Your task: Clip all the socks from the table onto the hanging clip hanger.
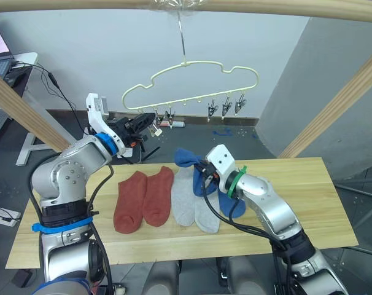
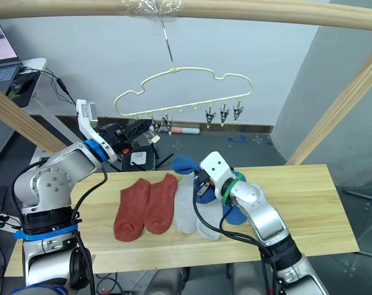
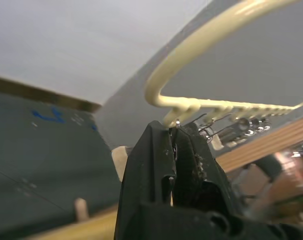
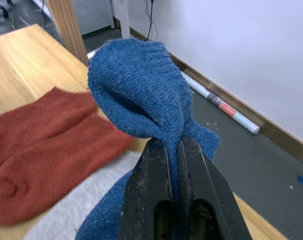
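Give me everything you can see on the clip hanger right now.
The clip hanger is thin pale yellow-green wire with a wavy outline, hung by a metal hook from the round wooden pole overhead. Small dark metal clips dangle along its lower bar, none holding a sock. It hangs tilted, its left end lower. The left gripper is shut on a clip at that left end; in the left wrist view the fingers pinch just under the wire.
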